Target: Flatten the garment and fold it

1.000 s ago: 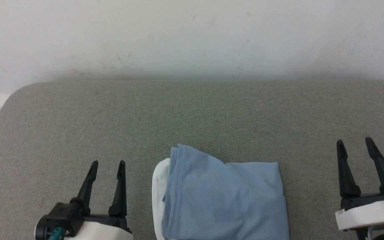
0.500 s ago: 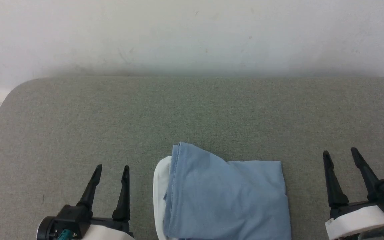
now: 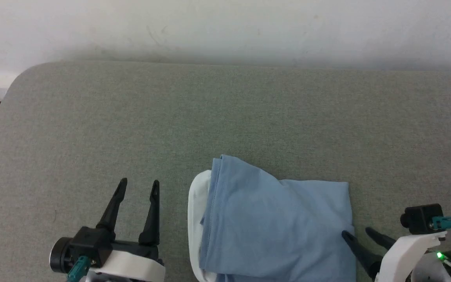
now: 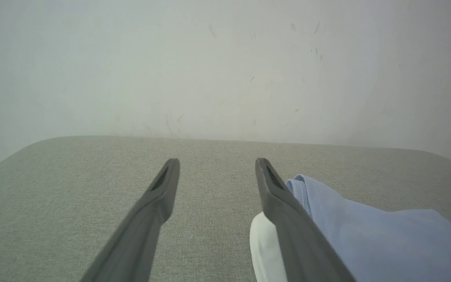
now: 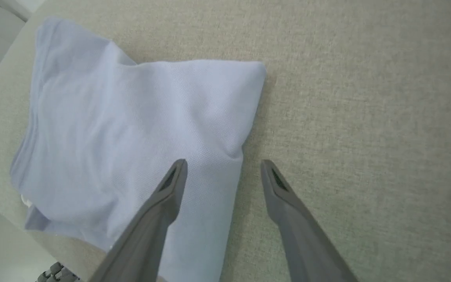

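Right claw, jaws wide and empty, is poised over the right edge of the folded shirt at the near edge of the table; soft, light and limp, it likely needs pinching through all layers there.

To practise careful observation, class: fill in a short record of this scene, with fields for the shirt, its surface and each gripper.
table: grey-green fabric top, wall behind
shirt: light blue, folded, lying at the table's near edge
tray or board: white, showing at the shirt's left side
left gripper: jaws open, left of the shirt, apart from it
right gripper: jaws open, astride the shirt's right edge
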You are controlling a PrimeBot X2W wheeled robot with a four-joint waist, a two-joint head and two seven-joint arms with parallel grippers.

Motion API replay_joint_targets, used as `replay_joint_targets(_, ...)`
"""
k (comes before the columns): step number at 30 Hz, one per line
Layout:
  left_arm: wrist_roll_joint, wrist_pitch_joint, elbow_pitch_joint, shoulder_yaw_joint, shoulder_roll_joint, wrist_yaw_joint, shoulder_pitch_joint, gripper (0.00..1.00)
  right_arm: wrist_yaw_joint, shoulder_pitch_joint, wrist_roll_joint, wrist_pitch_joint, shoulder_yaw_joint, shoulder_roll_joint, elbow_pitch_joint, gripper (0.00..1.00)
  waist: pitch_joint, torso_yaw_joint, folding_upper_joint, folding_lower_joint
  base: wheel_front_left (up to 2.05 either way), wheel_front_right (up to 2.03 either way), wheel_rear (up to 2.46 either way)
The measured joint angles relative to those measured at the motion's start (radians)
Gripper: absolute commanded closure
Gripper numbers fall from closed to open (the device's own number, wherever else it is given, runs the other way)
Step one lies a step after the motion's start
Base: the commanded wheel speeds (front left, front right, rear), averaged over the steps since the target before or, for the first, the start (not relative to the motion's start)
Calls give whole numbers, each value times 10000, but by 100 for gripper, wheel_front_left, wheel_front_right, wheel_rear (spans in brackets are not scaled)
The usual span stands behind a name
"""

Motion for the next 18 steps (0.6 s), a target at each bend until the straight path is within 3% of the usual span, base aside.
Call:
replay_joint_targets(6,-19,0,111,-128,2,0,-261,0,2,-461,752,1246,17,282,1214,0,296,398,0,0,0,0,0)
replay_joint_targets(11,-31,0,236,-186,2,-2,-311,0,4,-1068,976,1154,259,389,2015,0,447,692,0,0,0,0,0)
replay_joint_targets(12,-31,0,255,-186,2,-2,-311,0,2,-1177,999,1083,359,395,2148,38,465,738,0,0,0,0,0)
replay_joint_targets(13,-33,0,267,-184,2,-2,-311,0,2,-1268,997,993,487,384,2251,87,479,775,0,-1,0,0,0)
replay_joint_targets(14,-33,0,278,-182,2,-2,-311,0,2,-1345,995,880,631,357,2339,100,487,804,0,-1,0,0,0)
replay_joint_targets(18,-44,0,316,-161,4,-2,-311,0,15,-1594,855,219,1160,192,2692,100,445,787,0,0,0,0,0)
